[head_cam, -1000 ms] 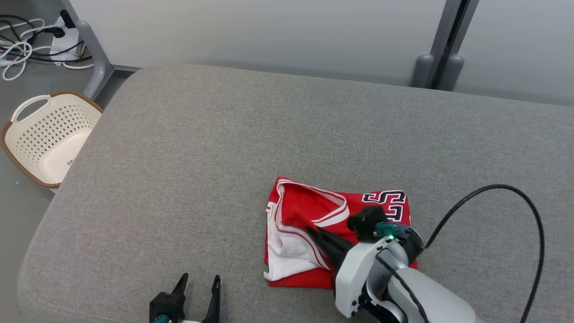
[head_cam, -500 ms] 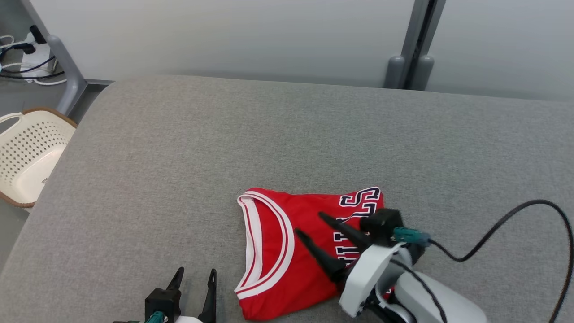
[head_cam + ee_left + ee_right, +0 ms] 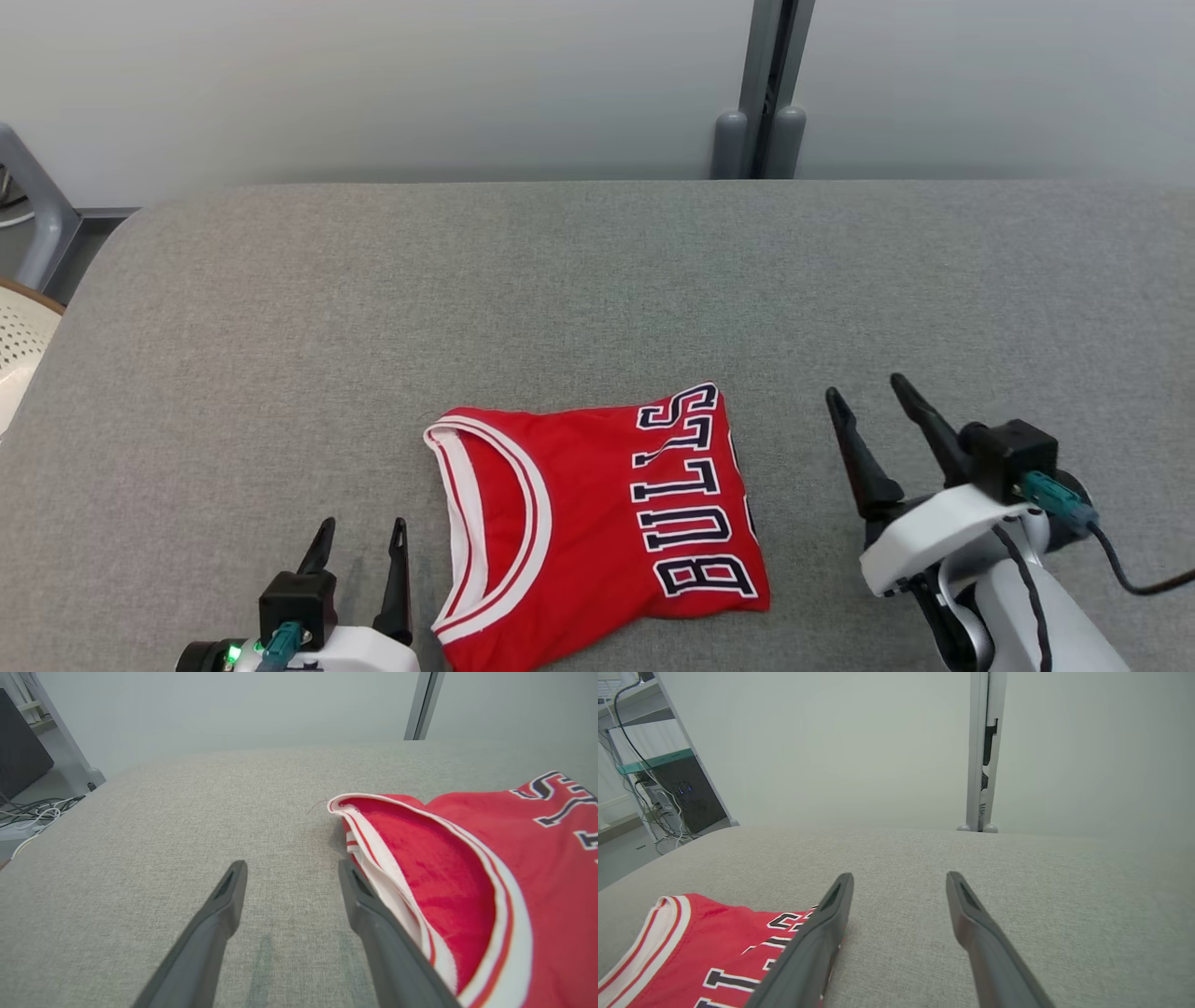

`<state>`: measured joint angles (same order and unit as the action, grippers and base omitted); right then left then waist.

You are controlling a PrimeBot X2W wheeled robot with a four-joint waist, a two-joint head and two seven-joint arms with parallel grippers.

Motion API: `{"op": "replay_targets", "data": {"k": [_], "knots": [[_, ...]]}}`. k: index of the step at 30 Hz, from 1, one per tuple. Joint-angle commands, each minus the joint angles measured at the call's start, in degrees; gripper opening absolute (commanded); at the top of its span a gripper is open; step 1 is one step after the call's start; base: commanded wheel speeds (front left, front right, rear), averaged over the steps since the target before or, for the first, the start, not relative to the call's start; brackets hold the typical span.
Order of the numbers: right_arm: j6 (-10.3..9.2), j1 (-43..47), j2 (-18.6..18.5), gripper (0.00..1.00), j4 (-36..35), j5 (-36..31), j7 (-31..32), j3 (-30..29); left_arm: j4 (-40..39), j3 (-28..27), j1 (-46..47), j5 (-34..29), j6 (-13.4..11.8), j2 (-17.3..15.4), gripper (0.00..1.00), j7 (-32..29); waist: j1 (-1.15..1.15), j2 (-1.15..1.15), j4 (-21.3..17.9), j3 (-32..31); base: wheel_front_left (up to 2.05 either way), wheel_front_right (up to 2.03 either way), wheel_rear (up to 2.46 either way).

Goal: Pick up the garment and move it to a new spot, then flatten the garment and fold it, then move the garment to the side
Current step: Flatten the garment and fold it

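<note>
The garment [image 3: 597, 513] is a red jersey with white trim and dark BULLS lettering, folded into a compact rectangle near the front of the grey padded surface [image 3: 597, 280]. It also fills the right of the left wrist view [image 3: 490, 877] and the lower left of the right wrist view [image 3: 705, 952]. My left gripper [image 3: 359, 537] stands open just left of the jersey's white-trimmed edge, holding nothing. My right gripper [image 3: 866, 394] stands open to the jersey's right, clear of the cloth, with nothing between its fingers [image 3: 822, 933].
A cream perforated basket [image 3: 14, 345] peeks in at the left edge, beyond the surface. A grey post [image 3: 766, 93] stands against the pale wall behind. A metal leg [image 3: 33, 224] and cables [image 3: 28, 816] lie at the far left.
My right gripper opened, let go of the jersey and drew back to the right. The jersey now lies flatter with its lettering up. The head camera has swung, shifting the whole scene left.
</note>
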<state>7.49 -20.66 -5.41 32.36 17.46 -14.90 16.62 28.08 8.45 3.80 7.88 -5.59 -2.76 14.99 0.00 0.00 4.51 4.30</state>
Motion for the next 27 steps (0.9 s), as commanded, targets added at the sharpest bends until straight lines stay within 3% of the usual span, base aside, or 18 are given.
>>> {"op": "replay_targets", "data": {"k": [1,10,27], "knots": [[0.0,1.6,0.2,1.0,-1.5,-2.2,-0.4,-2.8,-0.4,-0.8,0.6,-0.7,0.1,-0.3,1.0,0.3,0.0,0.0,-0.5,-0.3,0.0,0.0,0.0],[0.0,10.5,2.3,1.0,-7.6,-9.4,-0.4,-14.1,-0.9,-3.1,-1.4,-1.5,0.6,-0.3,1.0,0.3,0.0,0.0,-2.2,-2.3,0.0,0.0,0.0],[0.0,16.5,2.4,1.0,-9.8,-6.6,-0.4,-13.5,-4.2,-6.4,-5.8,-2.3,0.5,-0.3,1.0,0.3,0.0,0.0,-4.5,-5.0,0.0,0.0,0.0]]}}
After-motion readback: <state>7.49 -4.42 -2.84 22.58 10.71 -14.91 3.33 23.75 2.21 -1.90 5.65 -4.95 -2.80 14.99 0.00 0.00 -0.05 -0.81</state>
